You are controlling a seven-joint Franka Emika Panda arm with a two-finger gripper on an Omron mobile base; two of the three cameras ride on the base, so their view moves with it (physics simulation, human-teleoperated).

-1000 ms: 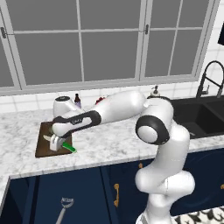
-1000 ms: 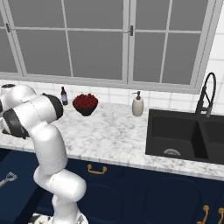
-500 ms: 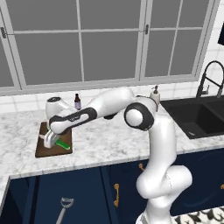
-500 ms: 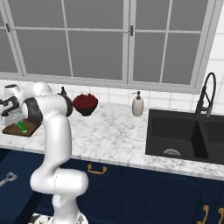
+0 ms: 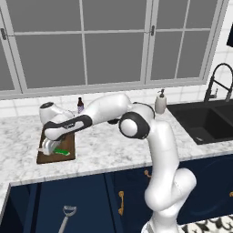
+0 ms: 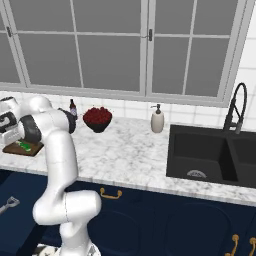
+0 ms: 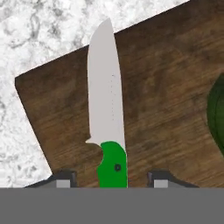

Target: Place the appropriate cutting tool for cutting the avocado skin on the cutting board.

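Knife (image 5: 62,152) on the cutting board (image 5: 56,150) is what the left base view offers: a bright green handle lying flat on the dark brown wood near the board's front edge, with the white arm stretched across the marble bench (image 5: 104,145) and its end effector (image 5: 47,148) low over the board's left part. A small dark bottle (image 5: 80,105) stands at the back wall behind the arm, a soap dispenser (image 5: 160,102) sits further right, and the black sink (image 5: 205,123) with its curved tap lies at the far right. A grey tool (image 5: 63,219) lies in the open blue drawer below the bench.

From the right base view the board (image 6: 22,148) sits at the far left of the bench, with a green spot, probably the knife handle (image 6: 23,146), on it below the hand; the picture is too coarse there to be sure. A dark bowl of red fruit (image 6: 97,119) stands beside the bottle (image 6: 73,107).

Looking down from the hand view, the knife (image 7: 107,114) lies along the board (image 7: 166,100), silvery-white blade pointing away past the board's far edge over the marble. The green handle lies between the two finger tips (image 7: 64,178), with clear wood showing on both sides, so the end effector (image 7: 110,179) stands apart and grips nothing. The avocado (image 7: 217,118) shows as a dark green curve at the right edge, resting on the board, apart from the knife.
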